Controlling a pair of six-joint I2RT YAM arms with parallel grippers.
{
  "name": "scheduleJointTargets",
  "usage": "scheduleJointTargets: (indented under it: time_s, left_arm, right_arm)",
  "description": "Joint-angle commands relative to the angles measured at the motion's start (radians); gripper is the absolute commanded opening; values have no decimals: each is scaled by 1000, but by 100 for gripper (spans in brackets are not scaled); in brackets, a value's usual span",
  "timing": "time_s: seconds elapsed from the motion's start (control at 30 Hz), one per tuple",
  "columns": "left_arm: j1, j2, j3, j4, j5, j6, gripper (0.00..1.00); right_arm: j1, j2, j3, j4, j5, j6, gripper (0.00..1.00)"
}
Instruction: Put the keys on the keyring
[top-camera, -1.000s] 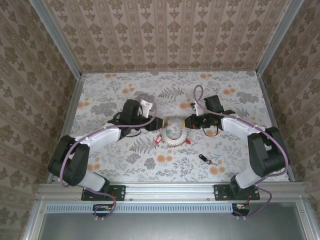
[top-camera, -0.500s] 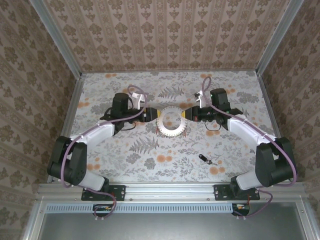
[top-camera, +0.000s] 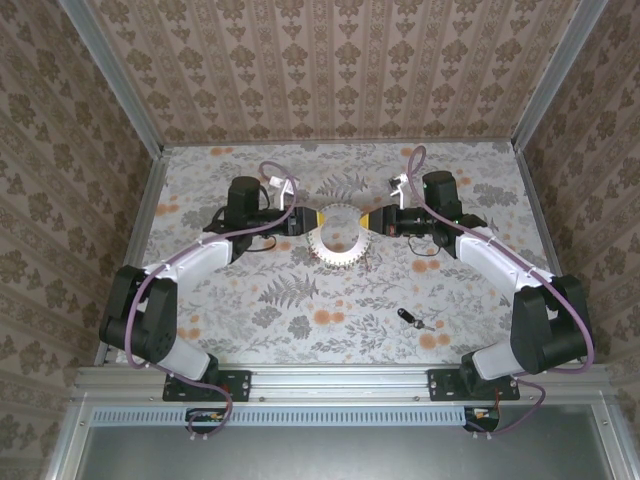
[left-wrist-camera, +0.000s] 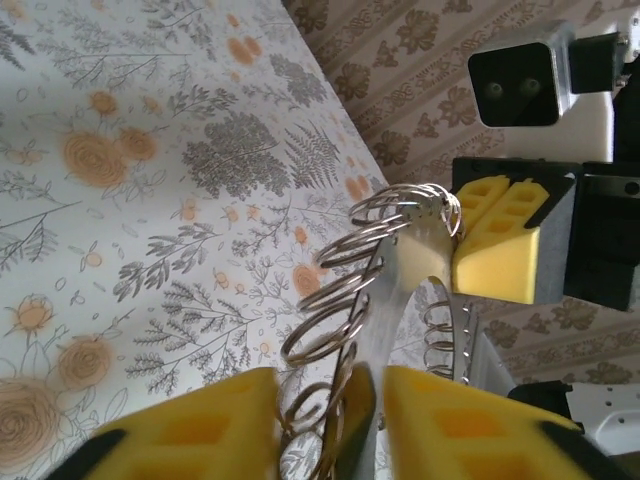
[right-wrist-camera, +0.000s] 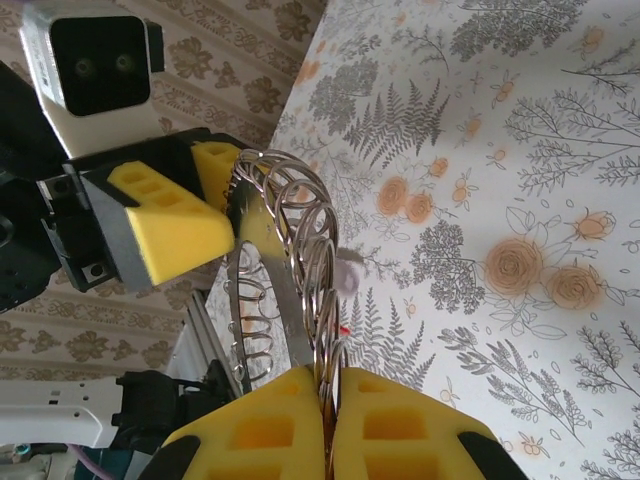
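The keyring (top-camera: 338, 258), a big grey ring rimmed with small wire loops, hangs above the table's back middle between both grippers. My right gripper (top-camera: 370, 222) is shut on its right rim; the pads (right-wrist-camera: 290, 430) pinch the loops (right-wrist-camera: 300, 215). At the left rim is my left gripper (top-camera: 303, 222), whose pads (left-wrist-camera: 220, 420) stand a little apart with the loops (left-wrist-camera: 340, 300) between them. A whitish tag (right-wrist-camera: 348, 272) and a red bit (right-wrist-camera: 343, 329) dangle from the ring. One black key (top-camera: 410, 320) lies on the table at the front right.
The floral table (top-camera: 300, 320) is walled on three sides by patterned panels (top-camera: 340, 70). Both arms reach from the near rail (top-camera: 340, 380) to the back middle, forearms spread left and right.
Both grippers have carried the keyring from the table's middle toward the back and lifted it. The left gripper, beside the ring earlier, is closing on its left rim.
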Motion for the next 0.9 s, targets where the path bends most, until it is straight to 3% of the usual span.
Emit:
scheduleJointTargets:
  time_s: [0.0,0.3,0.63,0.73,0.87]
  left_arm:
    - [-7,-12,53,41,55,-11,26]
    - [-4,-42,56,131,129,-53,36]
    - [-2,-103,68,136,133,-52,7]
    - [-3,-115,72,141,127,-54,1]
    - [1,-141,74,151,96,-59,0]
  right_arm:
    - [-2,-75,36,59,-49,-6,0]
    - [-2,-92,42,83,-40,-37,0]
    - [-4,-92,69,33,28,-81,7]
    - [-4,-93,79,18,41,-89,10]
    - [-4,-104,83,14,70,-94,16]
